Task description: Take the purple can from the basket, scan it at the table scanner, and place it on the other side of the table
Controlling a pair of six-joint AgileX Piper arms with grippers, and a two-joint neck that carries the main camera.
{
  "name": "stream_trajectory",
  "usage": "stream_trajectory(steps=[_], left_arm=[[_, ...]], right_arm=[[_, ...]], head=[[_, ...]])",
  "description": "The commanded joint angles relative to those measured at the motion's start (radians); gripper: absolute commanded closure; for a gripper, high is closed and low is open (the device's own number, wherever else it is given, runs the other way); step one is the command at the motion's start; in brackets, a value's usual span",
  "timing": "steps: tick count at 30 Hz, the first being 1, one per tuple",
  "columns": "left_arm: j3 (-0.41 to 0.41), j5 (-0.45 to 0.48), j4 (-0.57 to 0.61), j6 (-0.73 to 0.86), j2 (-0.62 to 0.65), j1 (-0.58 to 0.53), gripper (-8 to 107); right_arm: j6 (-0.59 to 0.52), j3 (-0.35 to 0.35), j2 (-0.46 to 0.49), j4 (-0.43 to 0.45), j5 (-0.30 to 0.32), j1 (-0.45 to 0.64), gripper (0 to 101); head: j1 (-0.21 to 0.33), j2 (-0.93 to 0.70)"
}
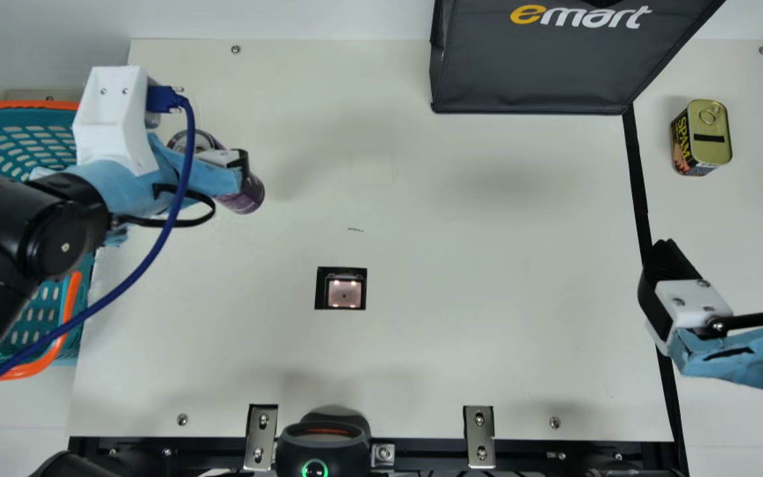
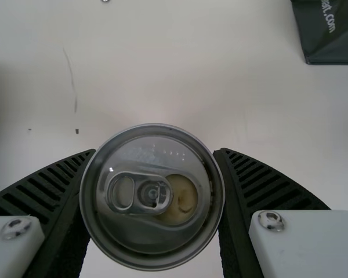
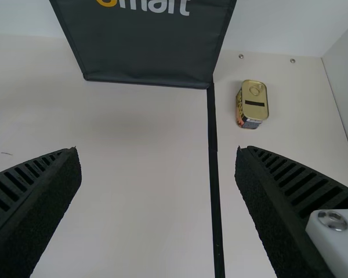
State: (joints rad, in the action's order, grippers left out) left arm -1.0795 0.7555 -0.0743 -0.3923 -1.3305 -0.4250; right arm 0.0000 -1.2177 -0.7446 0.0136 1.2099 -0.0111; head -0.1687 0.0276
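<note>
One arm (image 1: 67, 228), left, over basket (image 1: 17, 105), jaws gripping can (image 1: 249, 197).

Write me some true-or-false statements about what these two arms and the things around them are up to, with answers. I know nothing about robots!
1. The left gripper holds the purple can between its fingers. True.
2. The right gripper is gripping a can too. False: the right gripper is open, with nothing between its fingers.
3. The scanner is set into the table and lit. True.
4. The purple can is directly over the scanner. False: it is off toward the basket side.
5. The gold tin is inside the basket. False: the gold tin stands across the black strip from the scanner.
</note>
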Motion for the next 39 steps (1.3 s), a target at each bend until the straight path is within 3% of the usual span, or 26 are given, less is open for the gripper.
stream_trajectory(steps=[1, 23, 39], left_arm=[[0.004, 0.005, -0.021, -0.045, 0.007, -0.035, 107], [0.043, 0.119, -0.285, -0.562, 0.021, -0.458, 107], [0.011, 0.235, -0.358, -0.800, -0.051, -0.703, 107]], right_arm=[[0.000, 0.000, 0.000, 0.000, 0.000, 0.000, 6], [0.000, 0.000, 0.000, 0.000, 0.000, 0.000, 6], [0.000, 0.000, 0.000, 0.000, 0.000, 0.000, 6]], head=[[0.030, 0.000], [0.030, 0.000], [0.030, 0.000]])
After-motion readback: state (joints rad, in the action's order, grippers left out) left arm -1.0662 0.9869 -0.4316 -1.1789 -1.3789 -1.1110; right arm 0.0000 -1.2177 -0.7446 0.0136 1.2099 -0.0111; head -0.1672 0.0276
